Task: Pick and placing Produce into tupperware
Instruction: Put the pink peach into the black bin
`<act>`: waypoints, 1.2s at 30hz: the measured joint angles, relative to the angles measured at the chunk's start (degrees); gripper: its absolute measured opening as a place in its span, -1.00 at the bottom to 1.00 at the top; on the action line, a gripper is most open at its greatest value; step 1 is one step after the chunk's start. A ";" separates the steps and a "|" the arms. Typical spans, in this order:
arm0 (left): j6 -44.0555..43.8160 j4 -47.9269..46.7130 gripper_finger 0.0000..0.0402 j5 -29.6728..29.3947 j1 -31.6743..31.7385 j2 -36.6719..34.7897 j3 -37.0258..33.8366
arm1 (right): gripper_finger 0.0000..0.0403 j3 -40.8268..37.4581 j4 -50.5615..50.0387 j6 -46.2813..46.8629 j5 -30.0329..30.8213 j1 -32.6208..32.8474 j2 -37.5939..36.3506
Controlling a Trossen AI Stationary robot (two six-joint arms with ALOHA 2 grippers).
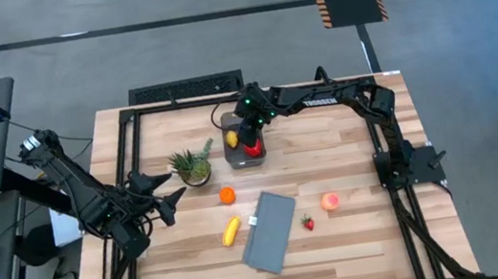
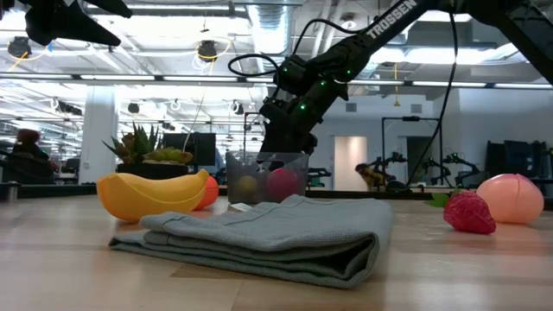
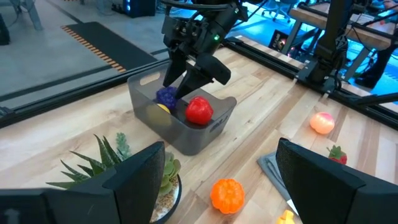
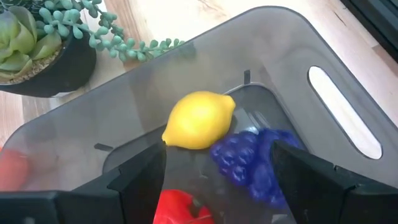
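The clear-grey tub (image 1: 245, 148) stands on the table's far middle. Inside it lie a yellow lemon (image 4: 199, 120), purple grapes (image 4: 252, 163) and a red fruit (image 3: 199, 111). My right gripper (image 1: 248, 125) hangs open above the tub, pointing down, its fingers either side of the purple grapes and touching nothing. On the bare wood lie an orange (image 1: 227, 195), a banana (image 1: 231, 230), a strawberry (image 1: 308, 222) and a peach (image 1: 330, 201). My left gripper (image 1: 167, 191) waits open at the table's left side, raised.
A potted spiky plant (image 1: 193, 166) stands just left of the tub. A folded grey cloth (image 1: 271, 231) lies between the banana and the strawberry. A dark frame (image 1: 127, 165) runs round the table's edges. Bare wood shows toward the near edge.
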 joint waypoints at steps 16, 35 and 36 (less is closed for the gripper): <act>-0.02 -0.09 0.47 0.00 0.01 0.00 0.00 | 0.54 -0.02 -3.43 -0.22 -1.39 -0.11 -2.75; 0.05 -0.15 0.47 -0.03 0.01 0.00 0.00 | 0.54 0.00 -7.85 -0.07 -2.48 0.02 -4.01; 0.05 -0.15 0.47 -0.02 0.01 0.01 0.00 | 0.54 -0.05 -8.49 -0.07 -2.53 -0.08 -4.54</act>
